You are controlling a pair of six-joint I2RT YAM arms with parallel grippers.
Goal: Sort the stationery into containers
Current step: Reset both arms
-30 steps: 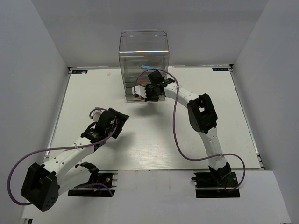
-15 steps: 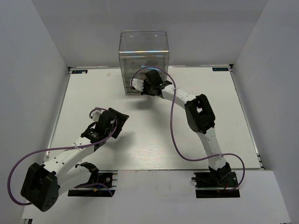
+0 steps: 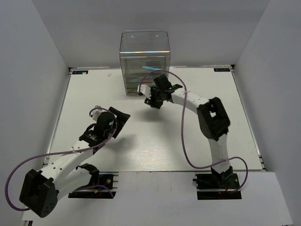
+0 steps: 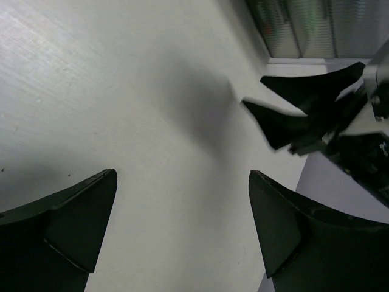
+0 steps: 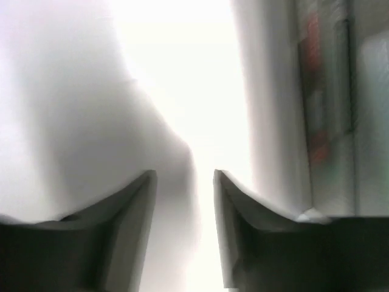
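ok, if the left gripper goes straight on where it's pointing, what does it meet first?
Probably the table: the open left gripper tilts down at it. The right gripper and drawer unit sit to the right of that line in the wrist view; depth is unclear.

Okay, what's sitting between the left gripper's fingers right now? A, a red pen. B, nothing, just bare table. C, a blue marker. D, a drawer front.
B: in the left wrist view the left gripper has its jaws spread wide, with only the white table showing between them.
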